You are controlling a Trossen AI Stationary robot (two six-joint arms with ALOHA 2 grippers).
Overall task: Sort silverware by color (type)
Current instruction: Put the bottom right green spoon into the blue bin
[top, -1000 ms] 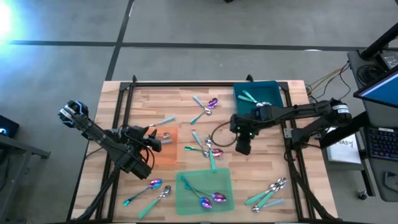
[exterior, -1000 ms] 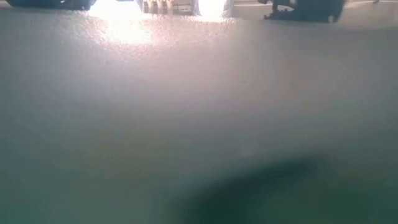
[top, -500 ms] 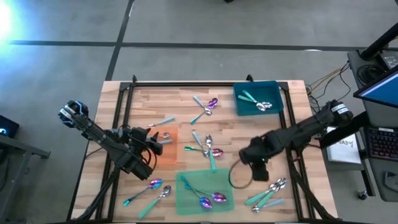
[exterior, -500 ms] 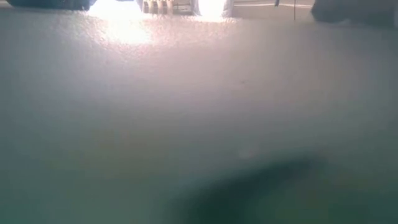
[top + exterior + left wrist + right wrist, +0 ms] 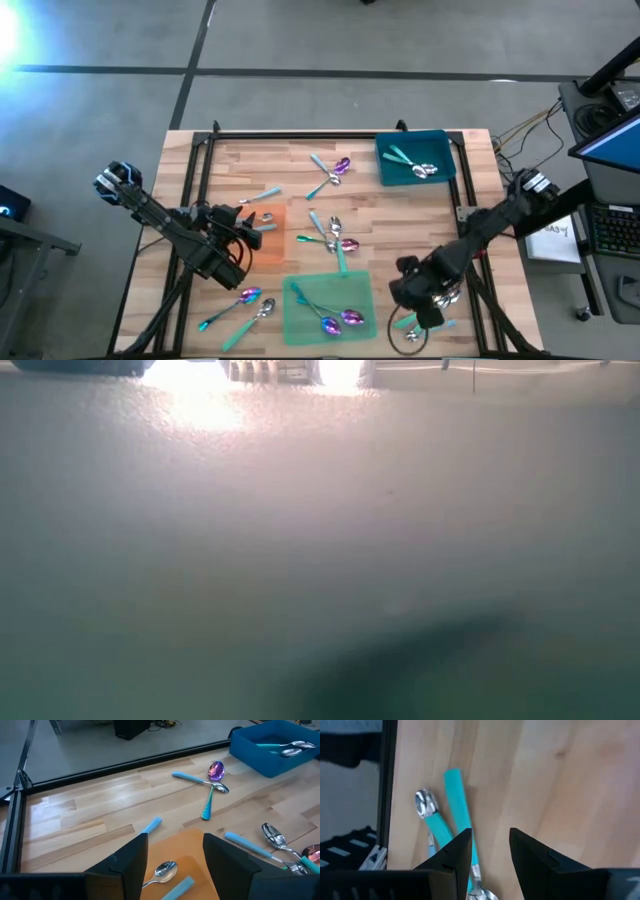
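Silverware lies scattered on the wooden table: a far pair, a middle cluster, a near-left pair and a near-right cluster. My right gripper hangs open over that near-right cluster, its fingers pointing steeply down above teal-handled spoons; nothing is between them. My left gripper stands open, slanting down over the orange mat. On that mat, between its fingers, rests a silver spoon. The low view shows only haze.
A teal bin at the far right holds silver spoons. A green mat near the front edge carries purple-headed spoons. Black frame rails run along the table's edges. Bare wood lies between the middle cluster and the bin.
My right gripper has swung from the table's middle, just in front of the bin, toward the near right corner and sunk a little, ending above the near-right spoons. It has also turned about its own axis. No spoon has moved.
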